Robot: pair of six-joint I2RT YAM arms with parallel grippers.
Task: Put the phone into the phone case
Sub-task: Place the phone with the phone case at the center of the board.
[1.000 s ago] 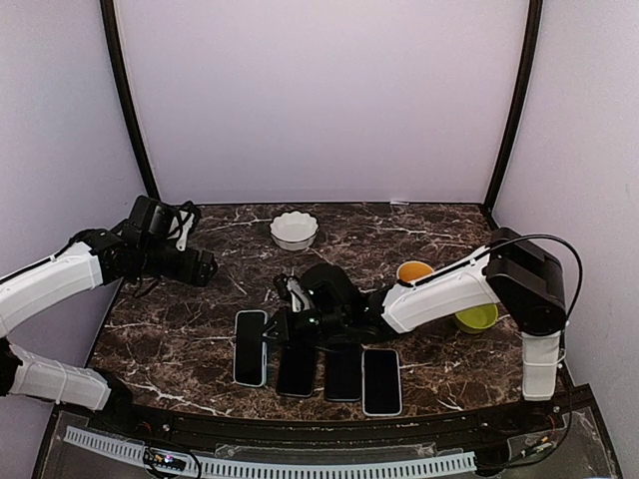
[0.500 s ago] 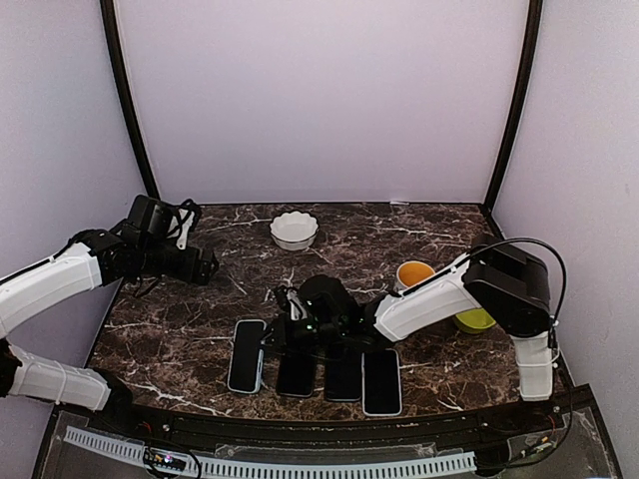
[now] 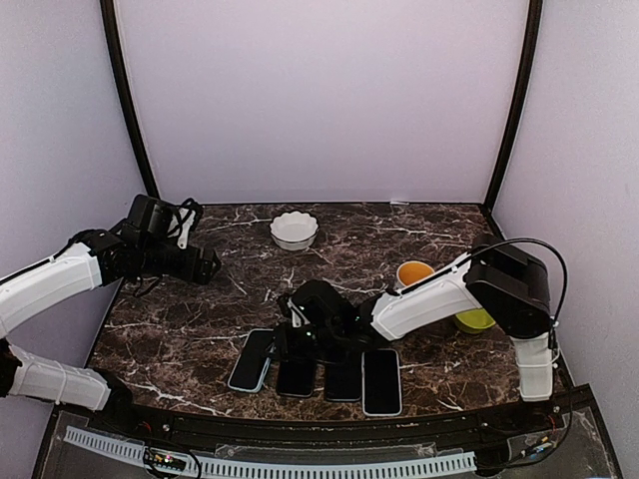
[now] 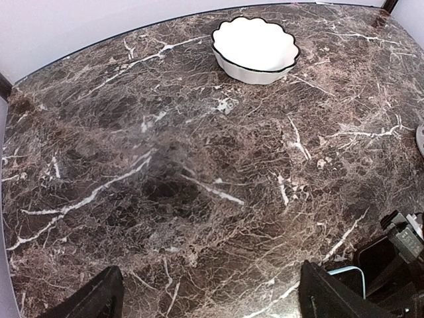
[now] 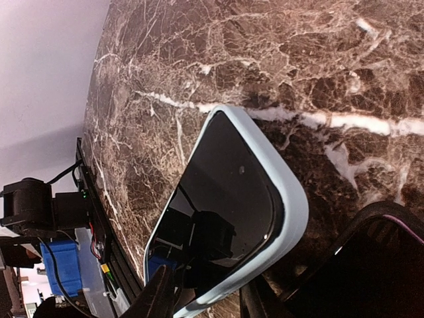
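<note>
A phone with a dark screen lies in a light blue phone case (image 3: 252, 359), tilted on the marble table near the front left. In the right wrist view the case (image 5: 225, 212) fills the middle. My right gripper (image 3: 288, 337) reaches left across the table to the case's near right edge. In its own view the right gripper (image 5: 205, 291) has its fingers (image 5: 159, 295) narrowly set on either side of the case's rim. My left gripper (image 3: 205, 267) is open and empty above the table's left side; its view (image 4: 207, 268) shows bare marble between the fingers.
Two black phones (image 3: 297, 376) (image 3: 342, 377) and a light-rimmed one (image 3: 380, 381) lie in a row beside the case. A white scalloped bowl (image 3: 294, 231) stands at the back, an orange cup (image 3: 413, 271) and a green bowl (image 3: 477, 319) at the right.
The light blue case has slid toward the front edge and turned, its top now leaning right. My right gripper has shifted with it. The left arm has barely moved.
</note>
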